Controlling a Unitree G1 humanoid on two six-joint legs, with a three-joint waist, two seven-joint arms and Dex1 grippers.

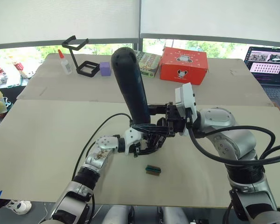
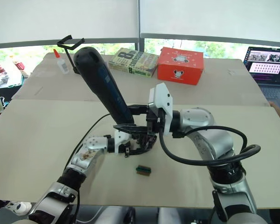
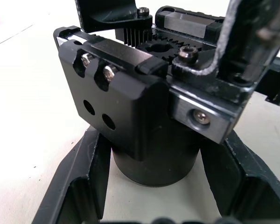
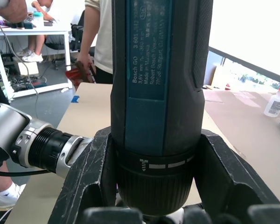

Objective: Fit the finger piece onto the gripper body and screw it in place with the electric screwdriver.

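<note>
Hiding the bit tip, the gripper body (image 3: pixel 144 116) is clamped by the left gripper (image 1: pixel 147 144); the tilted screwdriver (image 1: pixel 130 84) is clasped by the right gripper (image 1: pixel 165 122).

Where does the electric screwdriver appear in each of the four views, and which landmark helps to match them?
Left eye view: electric screwdriver rises at centre, tilted.
Right eye view: left of centre, leaning toward the window.
Left wrist view: I cannot tell it apart; the gripper body sits between the fingers.
Right wrist view: upright between the right gripper fingers.
Shared landmark: glue bottle.
</note>
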